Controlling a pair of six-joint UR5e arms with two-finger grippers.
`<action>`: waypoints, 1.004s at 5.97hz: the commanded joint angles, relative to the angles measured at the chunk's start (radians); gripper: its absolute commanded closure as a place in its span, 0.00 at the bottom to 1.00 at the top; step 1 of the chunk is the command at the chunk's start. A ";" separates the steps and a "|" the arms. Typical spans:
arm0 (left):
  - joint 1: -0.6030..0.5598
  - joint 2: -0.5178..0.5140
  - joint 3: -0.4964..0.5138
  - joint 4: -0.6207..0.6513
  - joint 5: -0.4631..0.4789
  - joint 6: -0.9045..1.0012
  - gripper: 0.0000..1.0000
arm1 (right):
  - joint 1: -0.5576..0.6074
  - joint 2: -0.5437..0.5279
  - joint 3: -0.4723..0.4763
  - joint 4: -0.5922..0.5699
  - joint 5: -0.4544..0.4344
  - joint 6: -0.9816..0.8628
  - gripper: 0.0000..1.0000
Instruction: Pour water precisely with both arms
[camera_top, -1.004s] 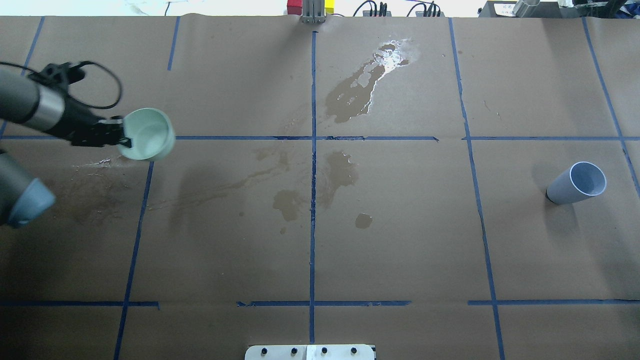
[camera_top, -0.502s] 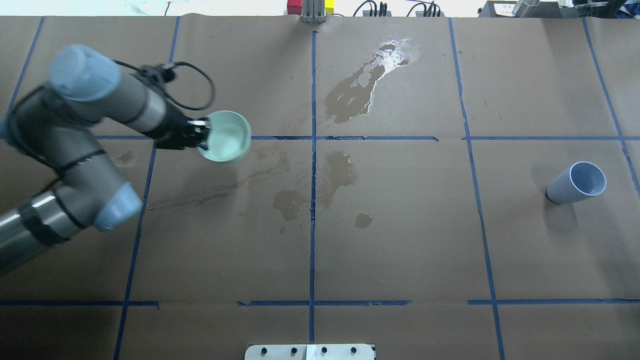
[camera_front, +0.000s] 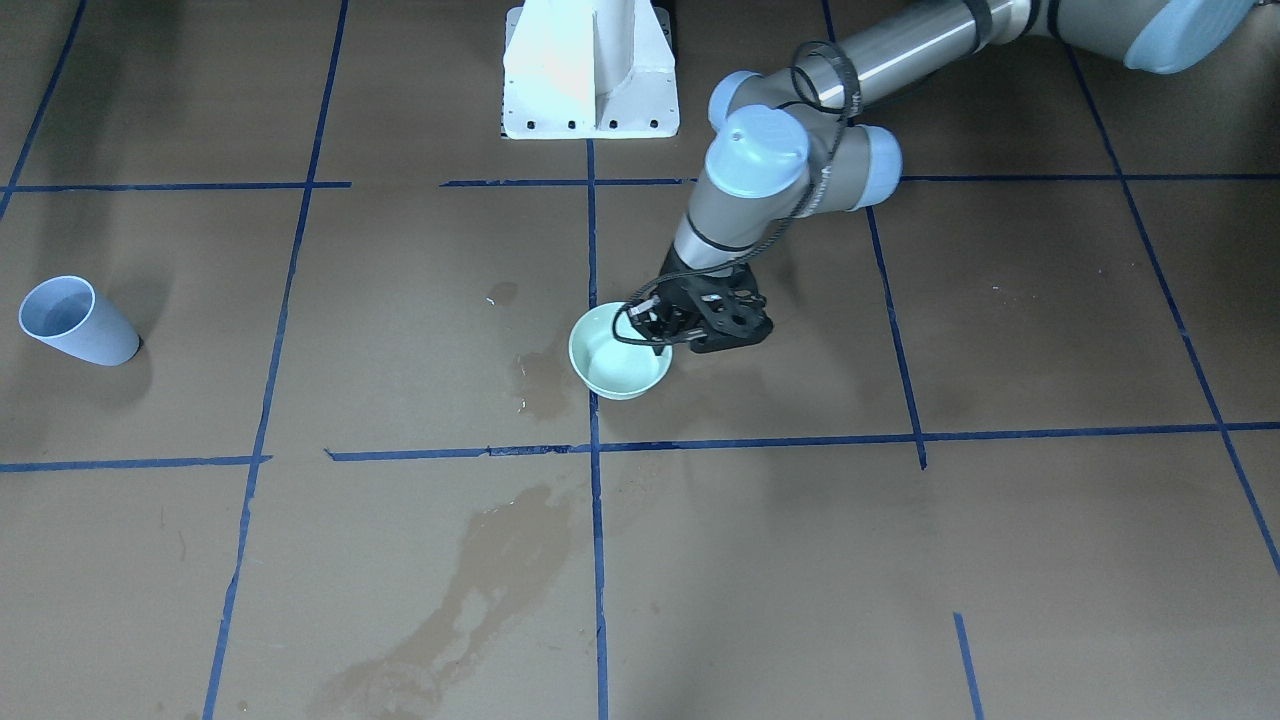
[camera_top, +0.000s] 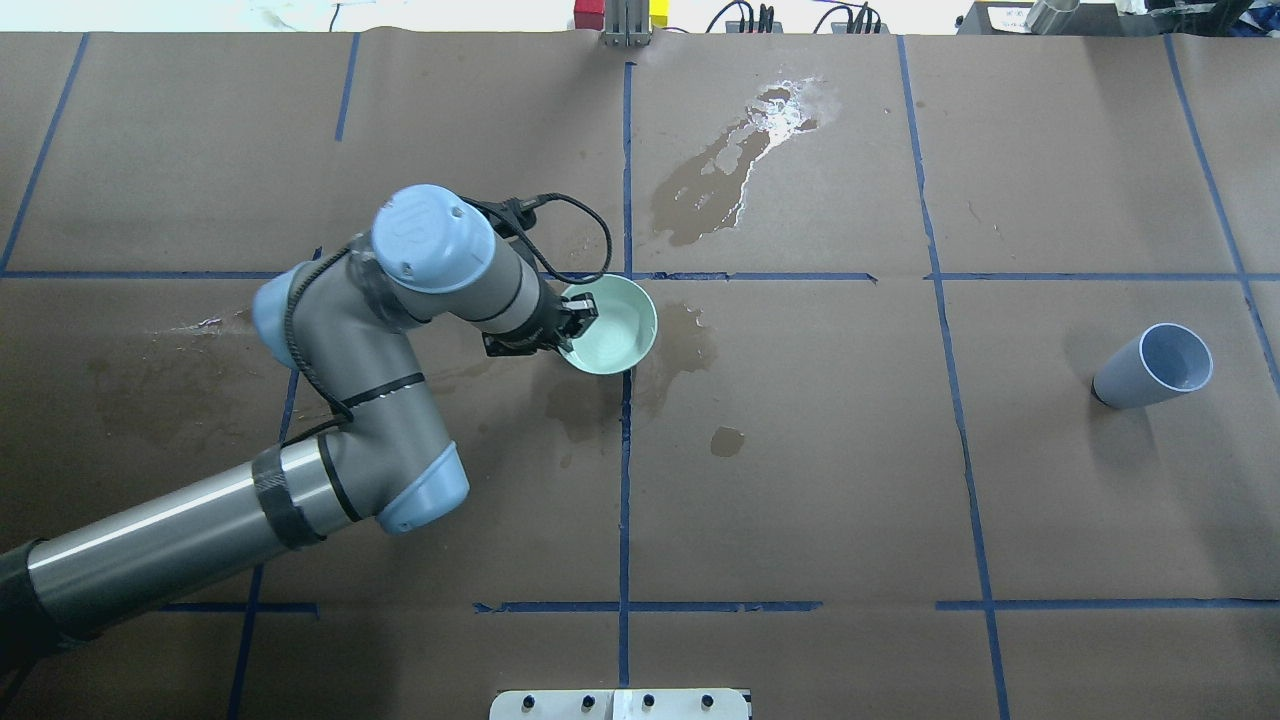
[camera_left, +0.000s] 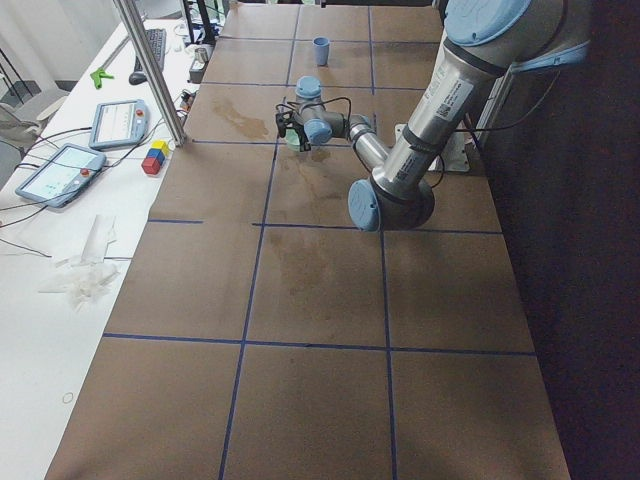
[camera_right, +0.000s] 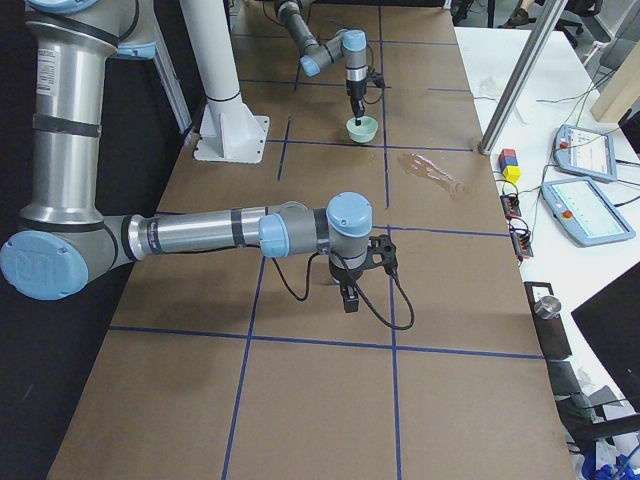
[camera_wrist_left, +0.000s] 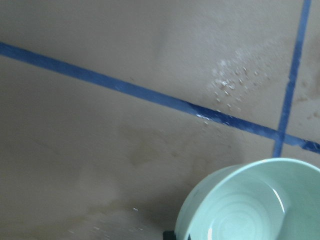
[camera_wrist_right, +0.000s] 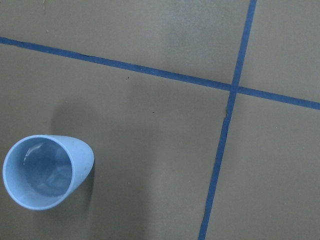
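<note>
Even overhead light, soft shadows, glare on wet patch (camera_top: 785, 108)

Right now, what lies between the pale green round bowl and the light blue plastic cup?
Overhead view: a dark wet stain beside the bowl, then bare brown paper crossed by one blue tape line before the cup.

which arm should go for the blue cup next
Right. The blue cup shows in its wrist view; the left tool is shut on the green bowl, far from it.
</note>
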 joint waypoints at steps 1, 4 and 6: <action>0.021 -0.025 0.043 0.000 0.019 -0.005 0.84 | 0.000 0.000 -0.001 0.000 -0.001 0.000 0.00; 0.014 -0.033 0.034 0.003 0.012 0.001 0.00 | 0.000 0.002 0.005 0.002 -0.001 0.002 0.00; -0.061 -0.012 -0.101 0.200 -0.068 0.120 0.00 | -0.005 0.014 0.014 0.005 -0.001 0.005 0.00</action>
